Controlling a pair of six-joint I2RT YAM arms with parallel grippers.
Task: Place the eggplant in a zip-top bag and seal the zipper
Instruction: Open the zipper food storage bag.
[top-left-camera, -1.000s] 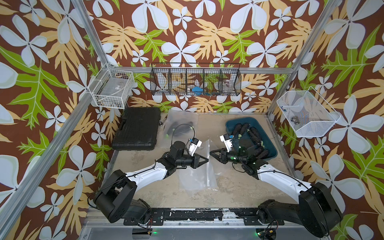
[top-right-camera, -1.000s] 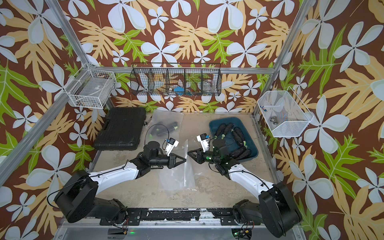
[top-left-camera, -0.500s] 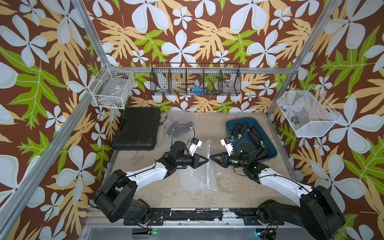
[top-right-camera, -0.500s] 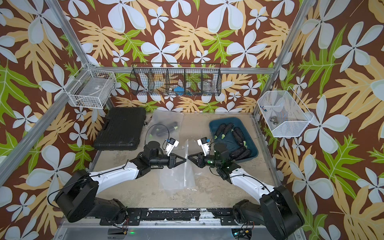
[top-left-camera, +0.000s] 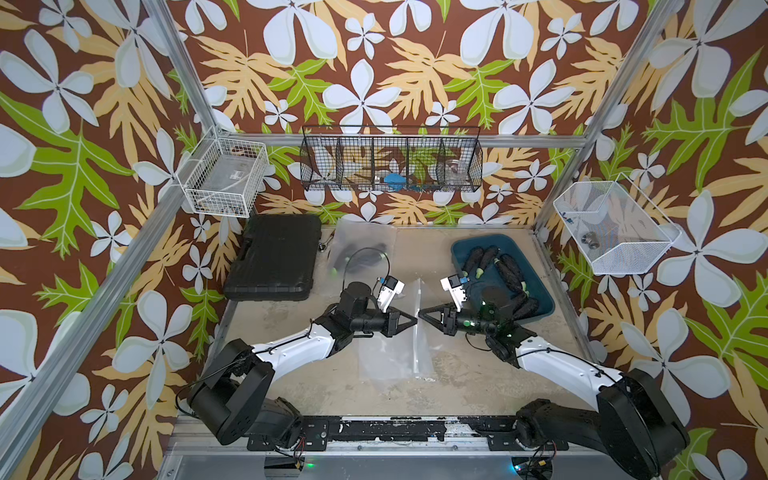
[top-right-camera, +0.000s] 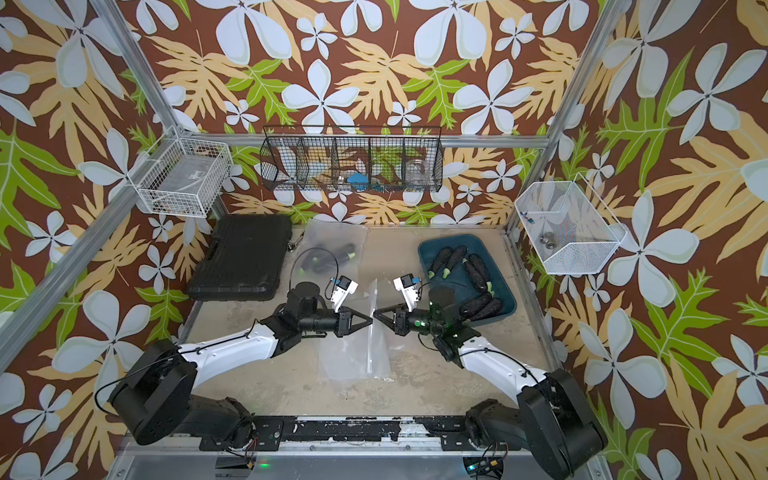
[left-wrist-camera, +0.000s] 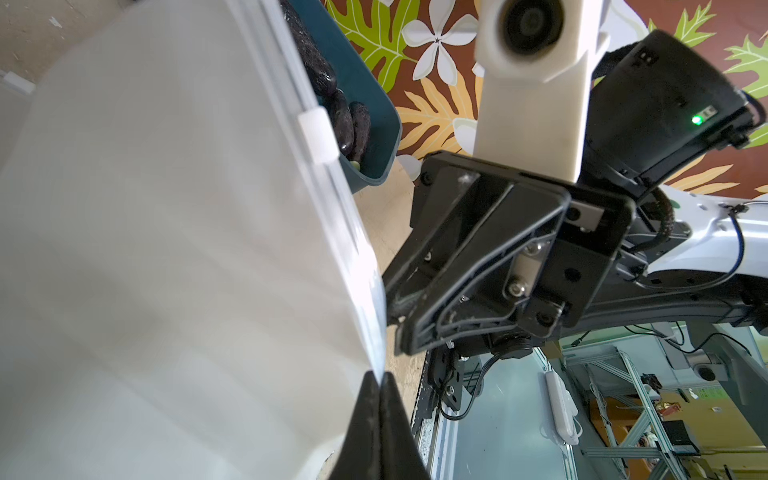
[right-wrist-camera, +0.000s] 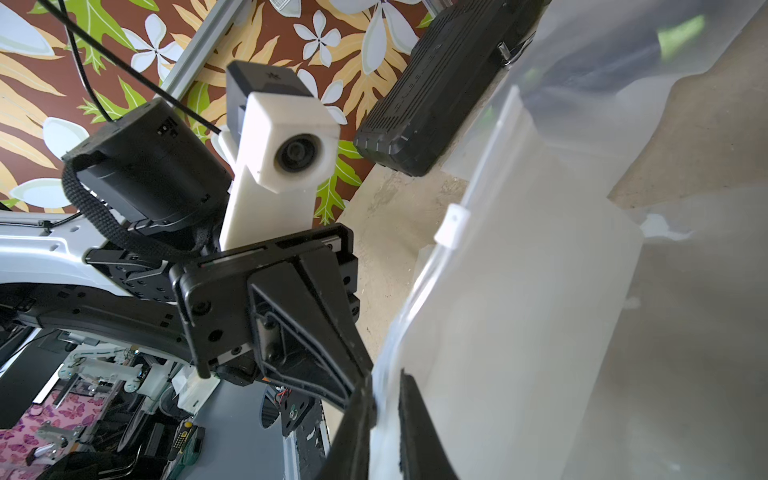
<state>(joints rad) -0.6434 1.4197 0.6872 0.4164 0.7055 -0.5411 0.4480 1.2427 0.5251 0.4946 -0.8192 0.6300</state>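
A clear zip-top bag lies mid-table with its zipper edge lifted; its white slider sits on that edge. My left gripper is shut on the bag's rim. My right gripper faces it tip to tip in both top views. Its jaws stand narrowly open, with the bag's rim in the slit between them. Several dark eggplants lie in the blue bin at the right; none is in either gripper.
A black case lies at the back left. A second clear bag, holding dark eggplants, lies at the back middle. Wire baskets hang on the back and side walls. The bin sits close behind my right arm.
My right gripper has shifted only slightly at the bag's raised rim, and its jaws have narrowed round it. The left gripper has held still.
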